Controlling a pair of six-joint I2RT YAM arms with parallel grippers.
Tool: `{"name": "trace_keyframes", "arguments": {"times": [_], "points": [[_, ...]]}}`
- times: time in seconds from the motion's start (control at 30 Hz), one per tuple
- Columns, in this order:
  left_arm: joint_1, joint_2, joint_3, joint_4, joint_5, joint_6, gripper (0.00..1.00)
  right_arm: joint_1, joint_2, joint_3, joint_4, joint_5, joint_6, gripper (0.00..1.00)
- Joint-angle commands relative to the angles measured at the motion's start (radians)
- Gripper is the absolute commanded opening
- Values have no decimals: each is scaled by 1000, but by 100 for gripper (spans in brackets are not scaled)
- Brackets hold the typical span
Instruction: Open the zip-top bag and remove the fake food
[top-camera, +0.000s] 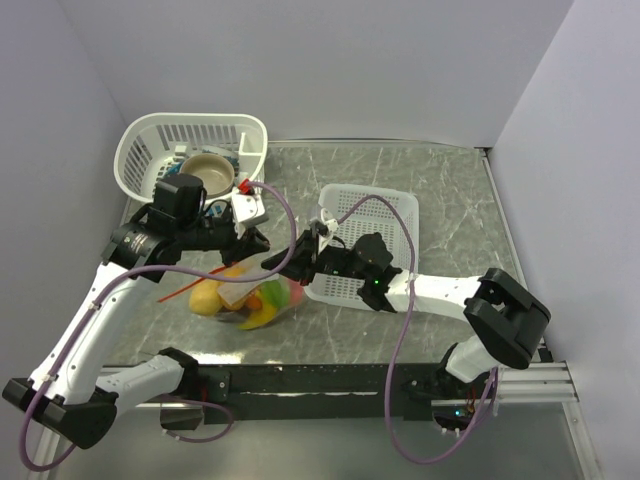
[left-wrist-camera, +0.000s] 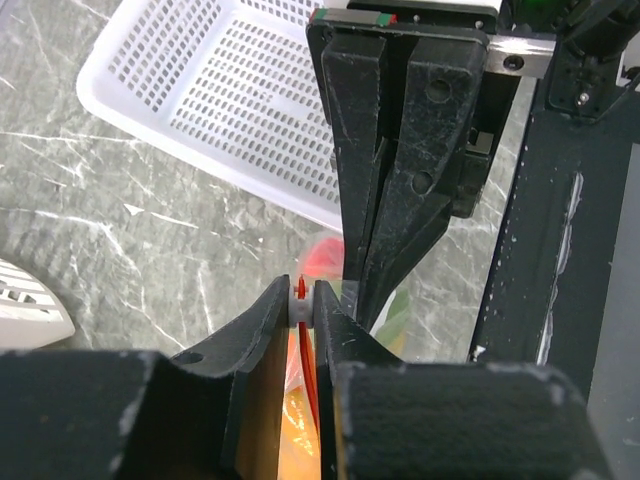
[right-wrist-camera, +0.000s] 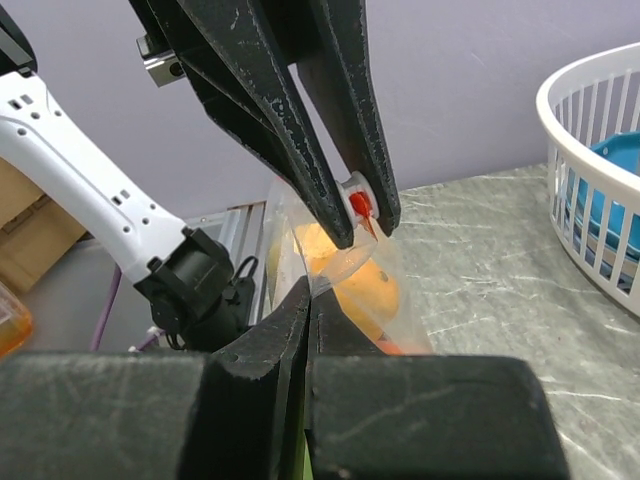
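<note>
**Both grippers clamped on the bag's top edge; food inside**

Far left, at the back of the table (top-camera: 455, 240), stands a rounded white mesh basket (top-camera: 148, 150). It holds a tan bowl (top-camera: 208, 172), and the right wrist view shows a blue dish (right-wrist-camera: 615, 165) behind its wall.

The left gripper (left-wrist-camera: 303, 300) reaches in from the left, just in front of that basket. Its fingers are closed tight on the orange-red zip strip (top-camera: 183, 290), which runs down from between them. In the top view the strip's free end sticks out to the left of the bag.

The zip-top bag (top-camera: 243, 283) lies between the two grippers, near the front middle of the table, with its upper edge drawn up to the fingertips. Whether its bottom rests on the marbled surface cannot be told. The fake food (top-camera: 205, 297) is inside it: yellow, orange, green and reddish pieces are seen through the plastic.

The right gripper (right-wrist-camera: 310, 292) meets the left one nose to nose. Its fingers are pressed together on the clear plastic just below the left fingertips, and no gap shows between them.

Right of centre, a flat rectangular white mesh basket (top-camera: 392, 212) sits behind and partly under the right wrist.
</note>
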Motion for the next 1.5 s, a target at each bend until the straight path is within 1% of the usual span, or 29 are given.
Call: {"name": "trace_keyframes", "arguments": {"times": [0.0, 0.13, 0.3, 0.43, 0.47, 0.5, 0.53, 0.57, 0.6, 0.63, 0.67, 0.7, 0.77, 0.8, 0.83, 0.93, 1.0, 1.03, 1.07, 1.13, 1.17, 1.33, 1.43, 1.47], "points": [[-3, -1, 51, -58, -7, 38, 17, 3, -56, 6, 40, 14, -15, 0], [-3, 1, 67, -109, -36, 69, 15, -19, -69, -4, 47, 28, -6, 0], [-3, -15, 90, -167, -39, 75, 14, -52, -81, -8, 50, 51, 5, 0], [-3, -16, 99, -190, -27, 74, 13, -53, -62, 30, 12, -4, -12, 0], [-3, -12, 103, -196, -16, 77, 13, -50, -58, 48, -18, -18, -19, 4], [-3, -5, 105, -196, -7, 77, 13, -49, -55, 55, -32, -35, -24, 12], [-3, 5, 109, -195, -1, 69, 13, -48, -53, 62, -46, -52, -29, 26], [-3, 11, 122, -199, 9, 69, 14, -46, -53, 70, -102, -96, -61, 56], [-3, 18, 129, -204, 22, 69, 14, -40, -59, 91, -153, -101, -96, 63], [-3, 34, 137, -208, 27, 74, 14, -36, -85, 99, -214, -86, -139, 67], [-3, 41, 155, -228, 32, 80, 14, -31, -104, 102, -312, -43, -229, 69], [-3, 48, 165, -237, 33, 86, 14, -28, -124, 84, -339, -20, -265, 69], [-3, 65, 183, -257, 36, 107, 13, -28, -183, 58, -364, 26, -350, 83], [-3, 67, 188, -268, 36, 112, 14, -28, -199, 41, -368, 60, -372, 88], [-3, 74, 189, -273, 44, 115, 14, -28, -219, 39, -373, 66, -388, 89], [-3, 94, 206, -296, 73, 114, 14, -30, -211, 76, -407, 21, -415, 89], [-3, 103, 218, -308, 87, 118, 14, -30, -188, 126, -445, -28, -415, 87], [-3, 113, 221, -316, 93, 118, 14, -30, -161, 145, -479, -85, -414, 86], [-3, 114, 231, -320, 93, 120, 15, -30, -147, 169, -491, -107, -415, 82], [-3, 117, 243, -331, 93, 123, 15, -30, -113, 180, -508, -133, -417, 78], [-3, 116, 244, -333, 92, 123, 15, -31, -104, 180, -503, -139, -417, 72], [-4, 125, 246, -340, 111, 123, 16, -34, -67, 182, -448, -165, -382, 65], [-6, 130, 240, -343, 118, 121, 16, -33, -53, 199, -447, -193, -372, 41], [-7, 128, 235, -339, 119, 121, 16, -34, -50, 200, -444, -202, -371, 28]]}}
